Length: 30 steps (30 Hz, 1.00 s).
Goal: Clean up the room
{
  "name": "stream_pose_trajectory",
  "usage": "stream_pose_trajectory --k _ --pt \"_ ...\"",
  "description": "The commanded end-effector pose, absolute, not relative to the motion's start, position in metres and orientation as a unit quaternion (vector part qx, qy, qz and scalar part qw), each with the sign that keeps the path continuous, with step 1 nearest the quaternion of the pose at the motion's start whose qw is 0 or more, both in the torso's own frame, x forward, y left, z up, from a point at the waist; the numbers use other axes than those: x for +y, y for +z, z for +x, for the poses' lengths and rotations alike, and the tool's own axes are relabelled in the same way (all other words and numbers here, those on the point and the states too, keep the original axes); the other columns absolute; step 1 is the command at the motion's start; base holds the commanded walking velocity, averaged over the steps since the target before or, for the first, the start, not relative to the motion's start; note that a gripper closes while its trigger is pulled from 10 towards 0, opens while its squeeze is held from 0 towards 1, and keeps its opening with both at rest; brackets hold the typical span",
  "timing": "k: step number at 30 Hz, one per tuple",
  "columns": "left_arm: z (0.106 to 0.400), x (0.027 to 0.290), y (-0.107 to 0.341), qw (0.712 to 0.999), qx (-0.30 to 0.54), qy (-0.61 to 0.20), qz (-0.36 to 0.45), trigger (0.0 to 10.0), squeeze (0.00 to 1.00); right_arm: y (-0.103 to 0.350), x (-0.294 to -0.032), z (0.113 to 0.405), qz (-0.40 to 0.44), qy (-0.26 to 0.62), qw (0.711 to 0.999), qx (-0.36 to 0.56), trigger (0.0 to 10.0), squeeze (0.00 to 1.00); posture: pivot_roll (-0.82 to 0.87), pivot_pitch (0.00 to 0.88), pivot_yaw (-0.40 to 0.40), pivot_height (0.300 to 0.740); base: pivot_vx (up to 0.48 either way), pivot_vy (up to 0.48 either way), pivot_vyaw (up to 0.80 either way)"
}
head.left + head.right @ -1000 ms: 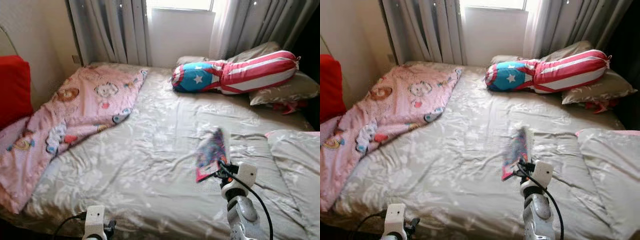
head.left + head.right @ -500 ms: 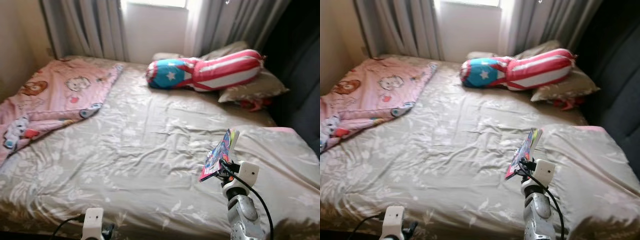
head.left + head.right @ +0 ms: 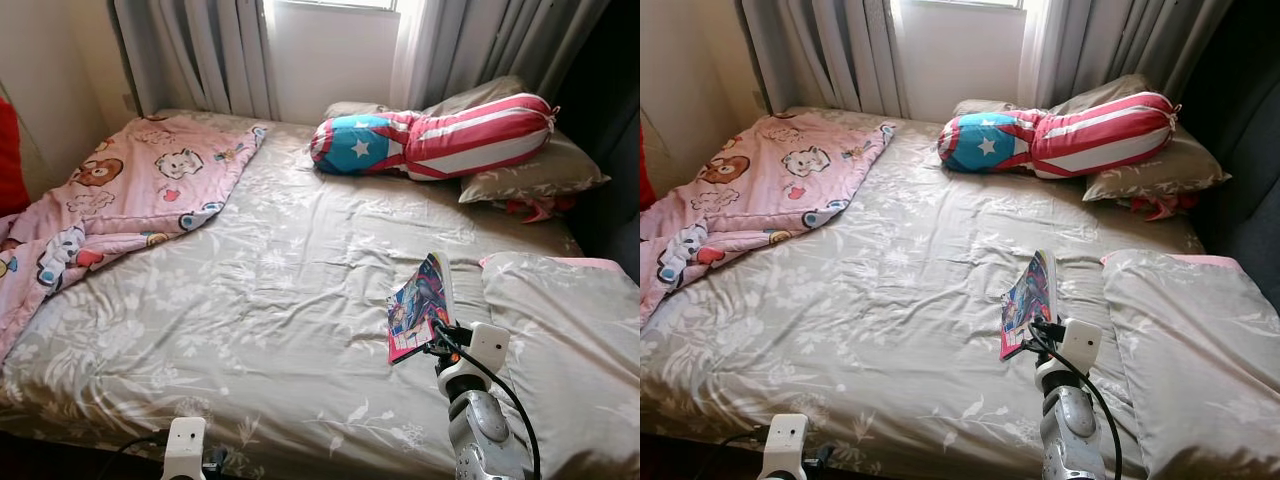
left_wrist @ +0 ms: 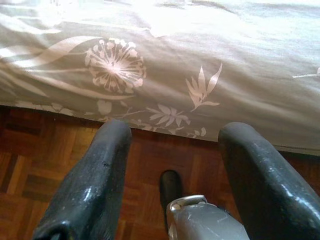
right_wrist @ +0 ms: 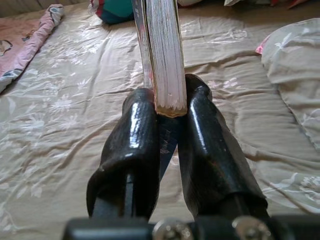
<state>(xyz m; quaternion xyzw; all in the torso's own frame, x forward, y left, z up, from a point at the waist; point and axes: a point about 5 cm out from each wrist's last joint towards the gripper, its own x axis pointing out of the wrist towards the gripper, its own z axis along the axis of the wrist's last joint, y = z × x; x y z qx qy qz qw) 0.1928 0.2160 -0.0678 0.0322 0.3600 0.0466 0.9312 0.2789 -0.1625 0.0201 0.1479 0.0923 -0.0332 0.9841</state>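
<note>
Comic book is pinched upright in the right hand over the bed — carry it level, grip firm; left hand, fingers spread, hangs idle.

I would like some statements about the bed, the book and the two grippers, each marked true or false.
1. The right gripper is shut on a book. True.
2. The book lies flat on the bed. False: it is held up above the bed, on edge between the fingers.
3. The left gripper is open and holds nothing. True.
4. The pink blanket covers the whole bed. False: it lies only on the bed's left side.
5. The striped bolster is near the window end of the bed. True.
</note>
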Motion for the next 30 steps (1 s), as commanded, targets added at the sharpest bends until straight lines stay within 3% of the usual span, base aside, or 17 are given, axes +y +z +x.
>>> stream_pose_trajectory --k 1,5,30 --pt "0.1904 0.2122 -0.0702 0.929 0.368 0.04 0.033 10.0 0.0 0.0278 -0.1669 0.2851 0.146 -0.038 0.986 0.077 10.0 0.0 0.01 0.0 -0.077 0.74 0.0 0.0 -0.41" --pt "0.1903 0.2124 -0.0702 0.928 0.368 0.042 0.031 10.0 0.0 0.0274 -0.1661 0.2852 0.146 -0.036 0.986 0.079 10.0 0.0 0.01 0.0 -0.077 0.74 0.0 0.0 -0.74" --pt "0.1885 0.2139 -0.0709 0.927 0.37 0.042 0.031 10.0 0.0 0.0277 -0.1644 0.2845 0.145 -0.036 0.986 0.073 10.0 0.0 0.01 0.0 -0.073 0.74 0.0 0.0 0.0"
